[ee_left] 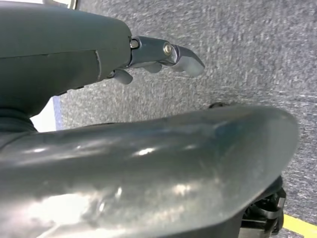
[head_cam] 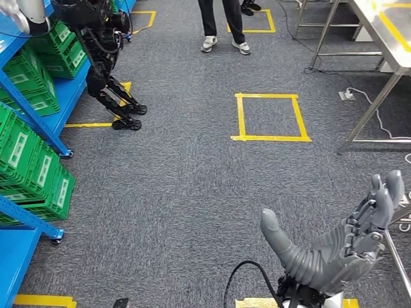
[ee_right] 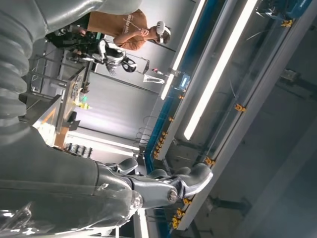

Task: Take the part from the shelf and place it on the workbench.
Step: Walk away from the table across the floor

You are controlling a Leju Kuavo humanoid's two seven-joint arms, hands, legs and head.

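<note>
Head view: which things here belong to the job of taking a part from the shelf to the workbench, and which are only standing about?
For the job:
- blue shelf
- green bins on it
- steel workbench
- right robot hand, raised, holding nothing

Standing about:
- another robot by the shelf
- person's legs
- yellow tape square
- white power strip

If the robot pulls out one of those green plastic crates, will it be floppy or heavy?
Probably stiff: the green plastic crates have ribbed, boxy walls. Likely light if empty, though their contents can't be seen. They sit flat on the blue metal shelf, so none should slide forward.
</note>
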